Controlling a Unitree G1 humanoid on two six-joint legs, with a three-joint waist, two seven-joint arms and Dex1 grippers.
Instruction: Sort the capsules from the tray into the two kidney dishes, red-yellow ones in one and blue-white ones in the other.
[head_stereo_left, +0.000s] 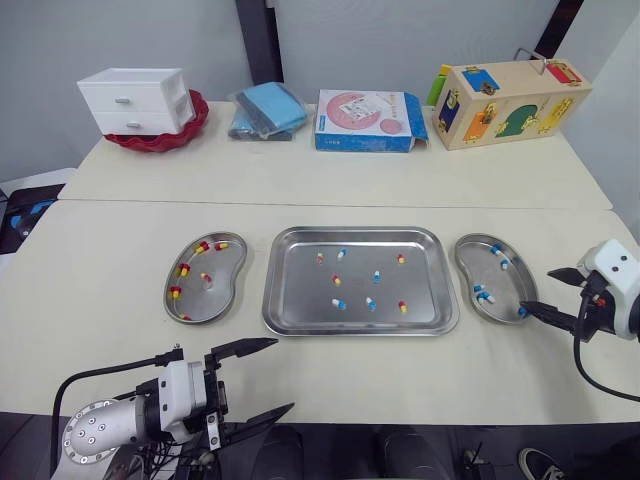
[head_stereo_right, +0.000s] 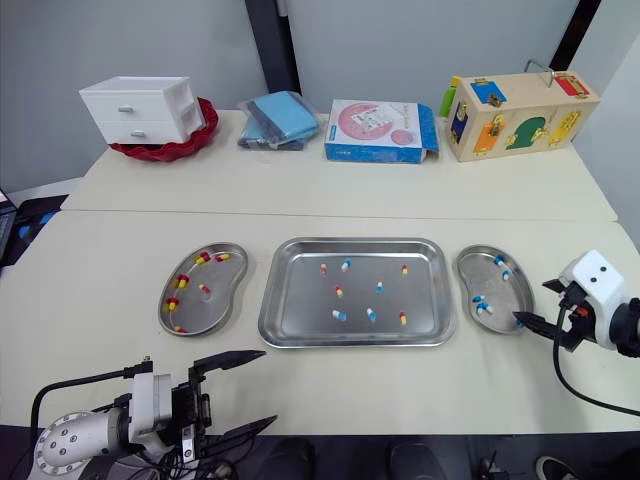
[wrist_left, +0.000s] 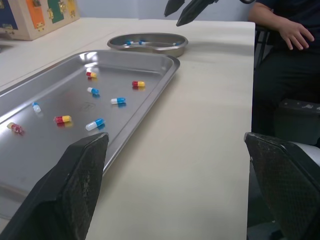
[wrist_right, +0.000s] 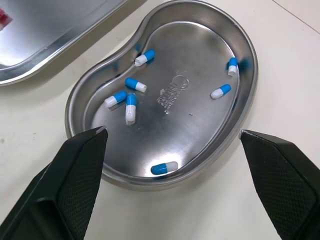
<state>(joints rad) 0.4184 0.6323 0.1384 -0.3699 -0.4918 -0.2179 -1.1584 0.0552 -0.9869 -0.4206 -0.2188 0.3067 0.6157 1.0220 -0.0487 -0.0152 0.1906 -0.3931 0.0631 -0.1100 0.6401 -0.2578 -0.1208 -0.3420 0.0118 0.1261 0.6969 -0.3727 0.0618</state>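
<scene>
Tray sits mid-surface, long axis left to right, holding mixed capsules at varied headings. Left kidney dish, long axis near to far, lies just beside the tray and holds red-yellow capsules. Right kidney dish, oriented likewise, holds blue-white capsules. Left end effector: fingers spread wide, empty, at the surface's near edge. Right end effector: spread wide, empty, over the right kidney dish's outer rim.

Along the table's far edge stand a white drawer unit on a red dish at the left corner, bagged blue cloth, a blue-and-pink box and a wooden latch box toward the right corner, while a person sits off the near right corner.
</scene>
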